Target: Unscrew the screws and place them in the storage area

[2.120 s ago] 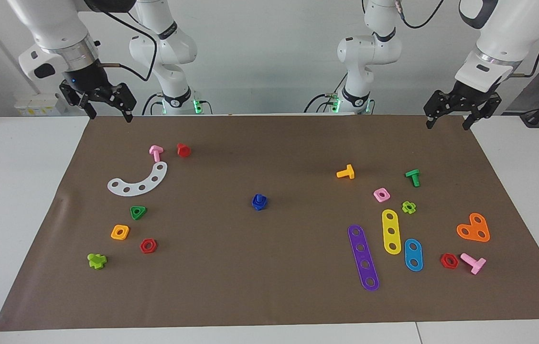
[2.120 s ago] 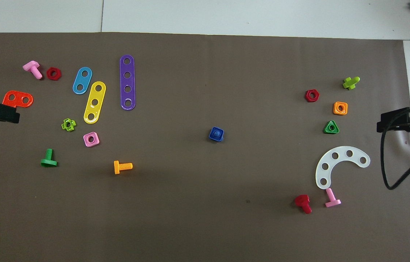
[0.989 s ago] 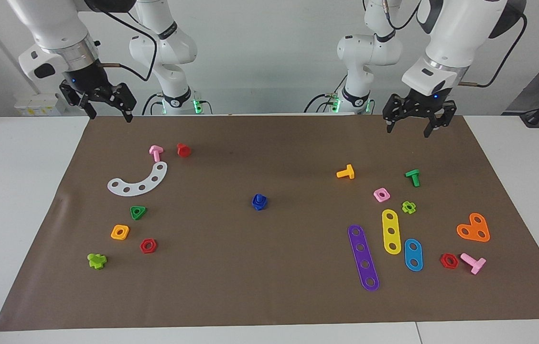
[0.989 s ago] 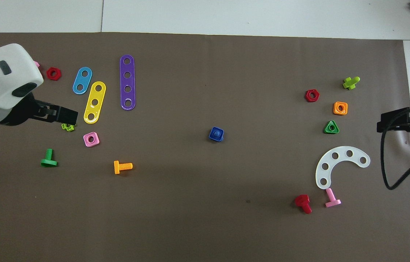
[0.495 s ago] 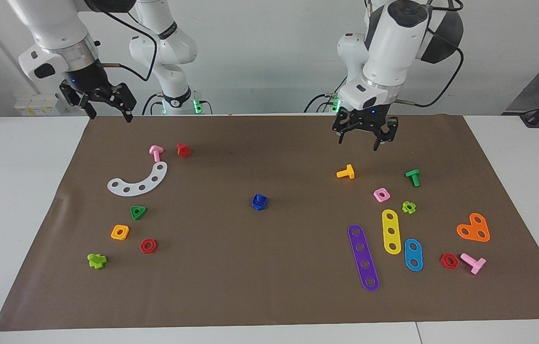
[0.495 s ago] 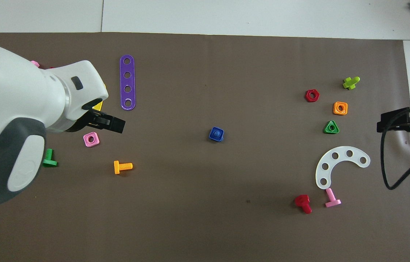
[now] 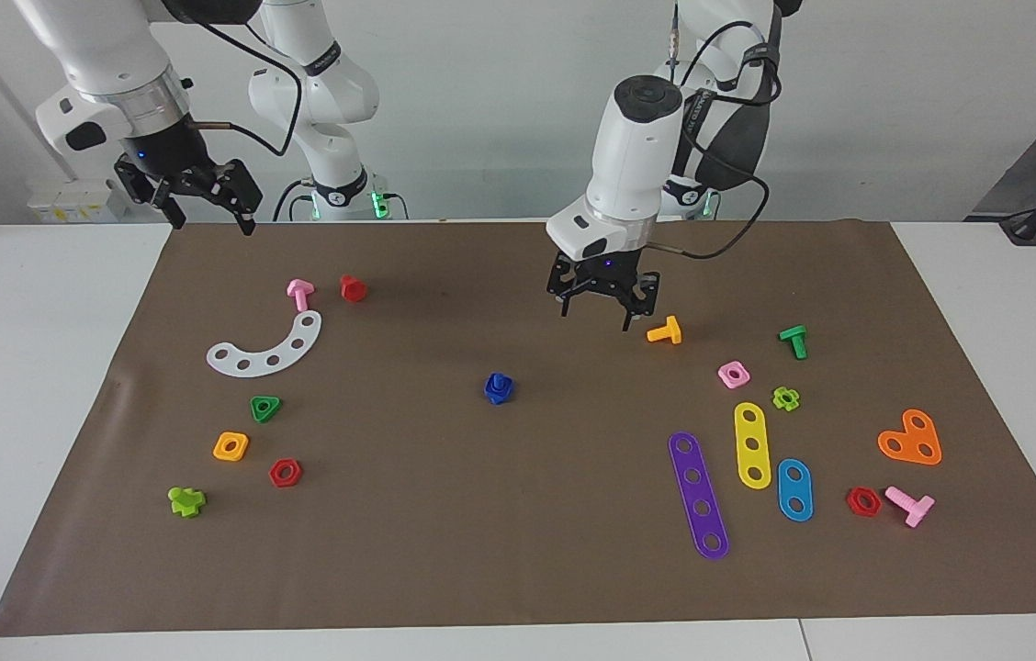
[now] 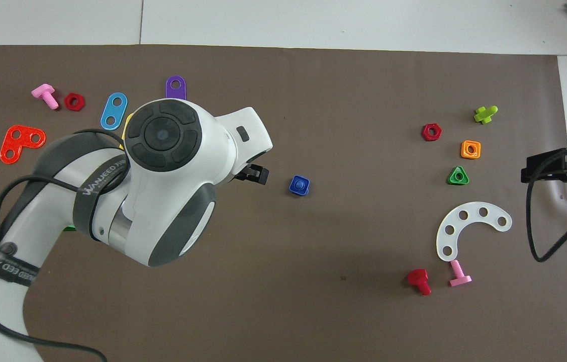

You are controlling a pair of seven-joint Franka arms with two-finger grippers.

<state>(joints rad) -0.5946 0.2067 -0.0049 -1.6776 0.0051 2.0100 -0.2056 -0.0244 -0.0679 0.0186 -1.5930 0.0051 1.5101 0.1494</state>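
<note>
Facing and overhead views of a white surface (image 7: 40, 386) covered by a brown mat (image 7: 518, 569). The blue screw (image 7: 499, 388), seated stem-up in a blue square nut, stands near the middle of the mat, apart from all other parts. The left tool (image 7: 593, 313) hangs in the air with its fingers spread and nothing between them, over bare mat beside the orange bolt (image 7: 665, 331); it has not reached the blue screw, which lies toward the right arm's end from it. In the overhead view the left arm's wrist housing (image 8: 173, 166) hides several parts at its end of the mat. The right tool (image 7: 206, 216), fingers likewise spread and empty, waits raised over the mat's side edge at its own end. Loose parts at the right arm's end include a white curved strip (image 7: 265, 347), a red bolt (image 7: 353, 288) and a green triangular nut (image 7: 265, 408); at the left arm's end lie a purple strip (image 7: 699, 496), a yellow strip (image 7: 752, 444) and an orange heart-shaped plate (image 7: 911, 439)
</note>
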